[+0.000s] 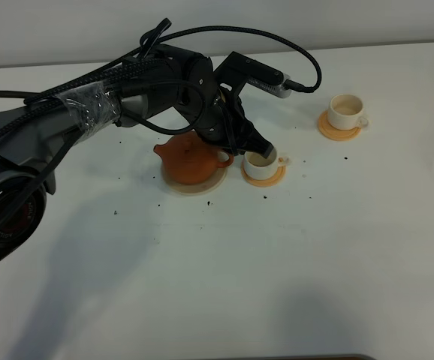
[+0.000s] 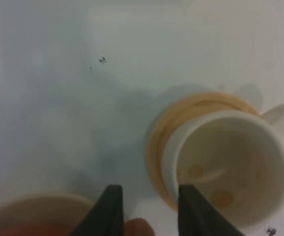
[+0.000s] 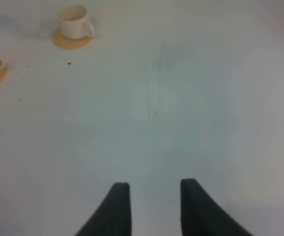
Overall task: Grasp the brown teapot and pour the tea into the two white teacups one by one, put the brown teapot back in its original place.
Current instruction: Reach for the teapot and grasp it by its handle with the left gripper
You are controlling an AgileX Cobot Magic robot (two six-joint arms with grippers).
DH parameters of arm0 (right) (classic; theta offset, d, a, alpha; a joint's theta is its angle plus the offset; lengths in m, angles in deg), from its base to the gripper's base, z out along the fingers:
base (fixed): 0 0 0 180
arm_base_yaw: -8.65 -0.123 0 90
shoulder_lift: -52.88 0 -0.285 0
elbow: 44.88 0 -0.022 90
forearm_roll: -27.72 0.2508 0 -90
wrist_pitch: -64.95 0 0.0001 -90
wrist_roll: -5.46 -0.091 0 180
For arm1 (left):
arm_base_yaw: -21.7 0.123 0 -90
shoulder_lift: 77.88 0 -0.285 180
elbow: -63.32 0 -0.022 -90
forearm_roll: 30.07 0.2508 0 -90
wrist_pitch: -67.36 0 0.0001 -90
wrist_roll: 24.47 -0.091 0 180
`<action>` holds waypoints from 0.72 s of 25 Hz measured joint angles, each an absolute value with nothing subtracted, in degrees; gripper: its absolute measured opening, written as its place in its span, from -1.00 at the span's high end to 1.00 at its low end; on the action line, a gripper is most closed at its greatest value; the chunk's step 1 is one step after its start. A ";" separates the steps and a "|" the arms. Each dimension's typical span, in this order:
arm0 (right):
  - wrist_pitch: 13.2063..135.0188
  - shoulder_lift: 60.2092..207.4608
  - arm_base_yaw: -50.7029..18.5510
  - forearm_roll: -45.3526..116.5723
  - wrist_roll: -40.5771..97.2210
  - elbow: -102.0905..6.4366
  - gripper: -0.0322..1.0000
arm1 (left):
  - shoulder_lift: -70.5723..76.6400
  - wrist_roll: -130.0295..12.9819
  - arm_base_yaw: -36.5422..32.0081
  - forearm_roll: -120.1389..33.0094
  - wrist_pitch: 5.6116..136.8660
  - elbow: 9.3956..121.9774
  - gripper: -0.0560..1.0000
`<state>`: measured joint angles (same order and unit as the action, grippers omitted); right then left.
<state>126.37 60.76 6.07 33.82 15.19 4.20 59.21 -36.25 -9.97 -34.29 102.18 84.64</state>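
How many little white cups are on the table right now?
2. One cup sits on a coaster right beside the brown teapot; the other cup stands on its coaster farther right, toward the back. None seems hidden.

High overview, wrist views angled down, left close (teacup (image 2: 225,167) shared)
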 joint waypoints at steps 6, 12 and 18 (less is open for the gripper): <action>126.37 60.76 6.07 33.82 15.19 4.20 0.47 | 59.21 -37.62 -9.97 -35.76 102.54 84.64 0.37; 126.37 60.76 6.07 33.82 15.19 4.20 0.47 | 59.21 -39.48 -9.97 -36.54 104.08 84.71 0.37; 126.37 60.76 6.07 33.82 15.19 4.20 0.47 | 59.21 -42.19 -9.97 -37.38 107.64 85.19 0.37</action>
